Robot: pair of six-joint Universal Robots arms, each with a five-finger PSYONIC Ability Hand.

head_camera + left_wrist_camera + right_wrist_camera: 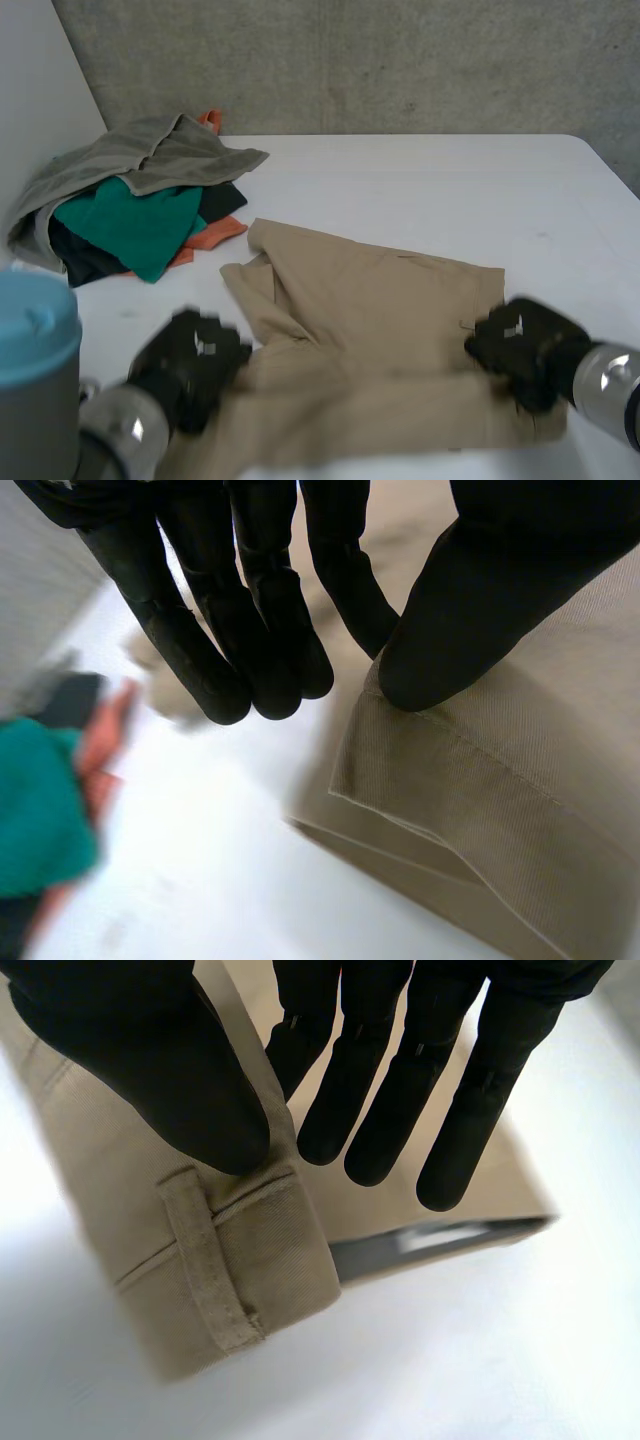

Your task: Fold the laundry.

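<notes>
The left hand (470, 590) seemingly pinches a folded edge of the tan trousers (385, 300); the right hand (140, 1050) clamps their waistband, thumb beside the belt loop (208, 1265).

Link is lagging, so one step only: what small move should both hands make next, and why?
Probably raise both hands a little together. The left hand pinches the hem of the tan garment, the right hand its waistband by the belt loop, both at the near edge, ready to spread it out flat.
</notes>
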